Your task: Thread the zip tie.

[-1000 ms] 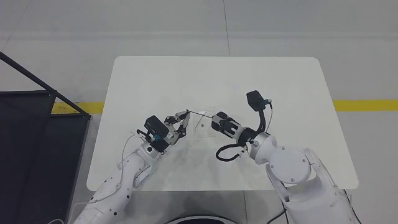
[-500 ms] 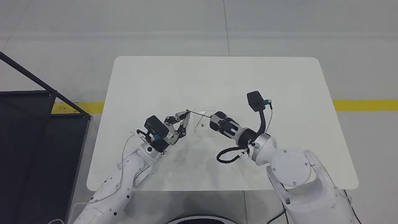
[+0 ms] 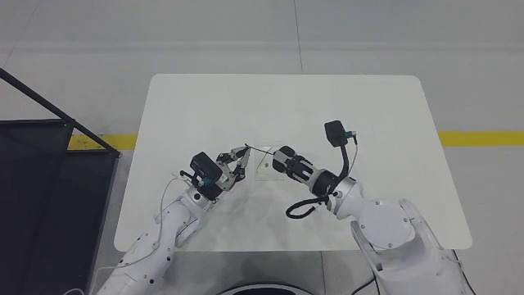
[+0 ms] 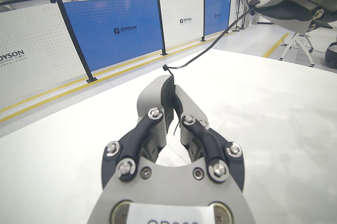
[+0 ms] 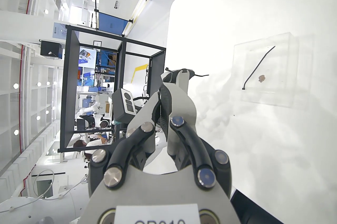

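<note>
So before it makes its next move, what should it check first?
1. Left hand shut on the zip tie, right by its head: ok.
2. Right hand shut on the strap's far end: ok.
3. Strap hanging between the two hands, off the table: ok.
4. Tip lined up with the head, or through it: cannot tell.
5. Clear box holding the spare tie, touched by neither hand: ok.
</note>
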